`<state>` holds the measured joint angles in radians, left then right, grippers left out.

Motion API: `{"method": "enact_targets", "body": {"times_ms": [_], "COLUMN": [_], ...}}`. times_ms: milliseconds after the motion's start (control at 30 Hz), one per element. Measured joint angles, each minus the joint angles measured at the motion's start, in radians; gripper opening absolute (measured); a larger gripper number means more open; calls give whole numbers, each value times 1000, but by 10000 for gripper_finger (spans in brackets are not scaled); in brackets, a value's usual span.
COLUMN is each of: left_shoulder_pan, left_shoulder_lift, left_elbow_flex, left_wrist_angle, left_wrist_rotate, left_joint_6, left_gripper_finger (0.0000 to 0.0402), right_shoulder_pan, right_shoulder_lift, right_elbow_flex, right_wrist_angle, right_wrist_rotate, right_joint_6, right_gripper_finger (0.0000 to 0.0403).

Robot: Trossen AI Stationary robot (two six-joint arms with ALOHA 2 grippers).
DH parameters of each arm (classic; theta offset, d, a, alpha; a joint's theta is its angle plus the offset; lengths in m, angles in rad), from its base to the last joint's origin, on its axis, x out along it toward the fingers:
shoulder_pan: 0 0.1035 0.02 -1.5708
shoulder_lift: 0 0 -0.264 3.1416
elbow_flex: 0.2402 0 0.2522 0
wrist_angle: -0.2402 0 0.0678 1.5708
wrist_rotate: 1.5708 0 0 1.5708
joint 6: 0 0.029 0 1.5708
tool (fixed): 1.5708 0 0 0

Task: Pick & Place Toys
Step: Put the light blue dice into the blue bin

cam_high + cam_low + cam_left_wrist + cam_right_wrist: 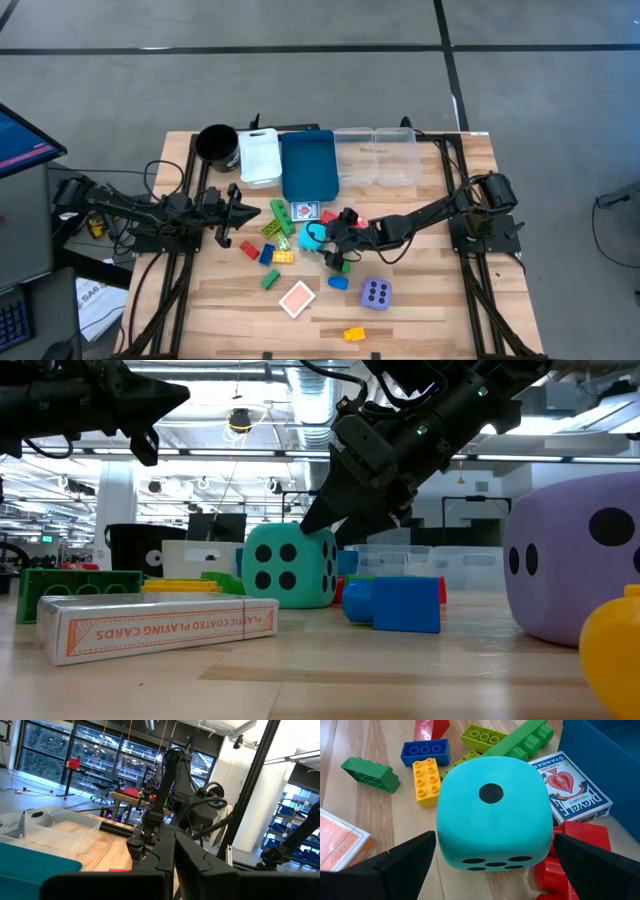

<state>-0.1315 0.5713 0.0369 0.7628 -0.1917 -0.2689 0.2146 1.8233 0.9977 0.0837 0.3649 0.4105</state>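
Over on the left, the left hand (pixel 243 213) hangs above the desk (pixel 430 310) with its fingers pressed together and nothing in them, just parked beside the toys, waiting its turn. Moving across, the pile is loose in the middle: a yellow brick (pixel 425 780), a blue brick (pixel 424 751) and a green brick (pixel 371 772) lie scattered, with a card pack (pixel 570 790) flat beside the blue bin (pixel 308 165). And here's the action: the right hand (pixel 492 857) stretches in low from the right, fingers spread as wide as they go, straddling the cyan die (pixel 494 820) without touching it yet. That looks like a lineup for a grab. Further right, the purple die (pixel 376 293) sits alone.
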Motion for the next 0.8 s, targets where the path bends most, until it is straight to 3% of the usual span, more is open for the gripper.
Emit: {"method": "enact_targets", "body": {"times_ms": [800], "left_shoulder_pan": [0], "left_shoulder_lift": [0], "left_elbow_flex": [0], "left_wrist_angle": [-5], "left_wrist_rotate": [5], "left_joint_6": [1], "left_gripper_finger": [3], "right_shoulder_pan": [-7], "right_shoulder_lift": [46], "right_elbow_flex": [77], "right_wrist_angle": [-15], "right_wrist_rotate": [23], "right_joint_6": [2], "right_gripper_finger": [400]}}
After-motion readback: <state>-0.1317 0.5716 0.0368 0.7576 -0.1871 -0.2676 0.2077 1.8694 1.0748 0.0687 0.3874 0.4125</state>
